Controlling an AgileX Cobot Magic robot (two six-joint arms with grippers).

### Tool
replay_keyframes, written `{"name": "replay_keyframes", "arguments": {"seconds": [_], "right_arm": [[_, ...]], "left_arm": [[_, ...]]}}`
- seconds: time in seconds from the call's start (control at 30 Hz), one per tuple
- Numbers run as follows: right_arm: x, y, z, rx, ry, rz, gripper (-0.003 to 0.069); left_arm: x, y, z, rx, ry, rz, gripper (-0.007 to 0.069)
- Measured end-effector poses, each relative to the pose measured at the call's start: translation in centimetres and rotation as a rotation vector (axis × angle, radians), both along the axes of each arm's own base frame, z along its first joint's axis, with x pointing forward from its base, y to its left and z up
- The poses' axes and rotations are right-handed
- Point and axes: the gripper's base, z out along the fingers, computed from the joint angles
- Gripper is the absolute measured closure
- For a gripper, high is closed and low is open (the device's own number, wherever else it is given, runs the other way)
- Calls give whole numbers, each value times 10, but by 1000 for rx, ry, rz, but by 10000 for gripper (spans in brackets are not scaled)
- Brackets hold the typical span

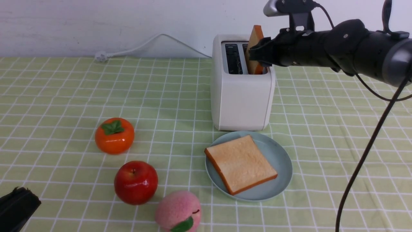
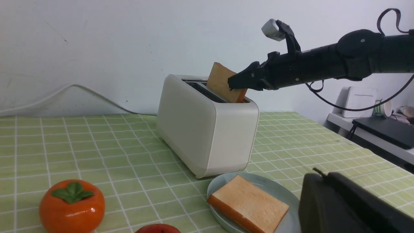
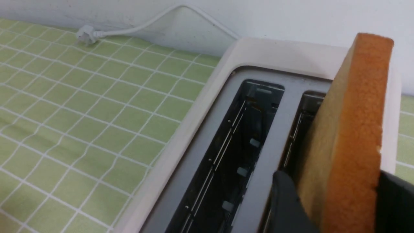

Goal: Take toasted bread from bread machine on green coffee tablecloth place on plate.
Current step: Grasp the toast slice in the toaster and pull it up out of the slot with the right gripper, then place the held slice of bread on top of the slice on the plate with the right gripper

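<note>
The white bread machine stands on the green coffee tablecloth. One slice of toasted bread stands tilted out of its right slot; the left slot is empty. My right gripper reaches in from the right and is closing on this slice, one finger on each face, as the right wrist view shows. The second slice lies flat on the pale blue-green plate just in front of the bread machine. My left gripper is shut and empty, high at the near left.
An orange persimmon, a red apple and a pink peach sit left of the plate. The white power cord runs along the back wall. The left wrist view shows a side desk beyond the table's right edge.
</note>
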Motion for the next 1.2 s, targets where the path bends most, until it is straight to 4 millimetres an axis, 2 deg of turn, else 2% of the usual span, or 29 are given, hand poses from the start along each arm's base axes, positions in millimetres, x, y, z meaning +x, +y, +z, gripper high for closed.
{"name": "replay_keyframes", "arguments": {"seconds": [0.17, 0.33, 0.6, 0.77, 0.83, 0.87, 0.9, 0.93, 0.97, 1.03, 1.1, 1.2], "right_arm": [[2, -1, -1, 5, -7, -14, 486], [2, -1, -1, 6, -11, -20, 531], [4, -2, 0, 47, -14, -50, 537], [-3, -3, 16, 76, -38, -52, 537], [-13, -5, 41, 91, -79, -40, 537], [-24, -7, 62, 99, -116, -25, 539], [-27, -8, 69, 102, -128, -22, 540], [-44, -9, 95, 101, -168, 18, 542], [-48, -9, 102, 100, -180, 28, 542], [-79, -12, 140, 97, -233, 100, 543], [-103, -14, 163, 84, -261, 158, 543], [-132, -17, 186, 59, -285, 221, 543]], "left_arm": [[0, 0, 0, -10, 5, -2, 635], [0, 0, 0, -21, 11, -5, 632], [0, 0, 0, -24, 12, -6, 631], [0, 0, 0, -24, 13, -6, 629], [0, 0, 0, -23, 14, -6, 627], [0, 0, 0, -23, 14, -6, 627], [0, 0, 0, -23, 14, -6, 627], [0, 0, 0, -23, 14, -6, 627], [0, 0, 0, -23, 14, -6, 627], [0, 0, -1, -22, 14, -6, 625], [0, 0, -1, -11, 9, -6, 624], [0, 0, -1, -3, 7, -6, 624]]}}
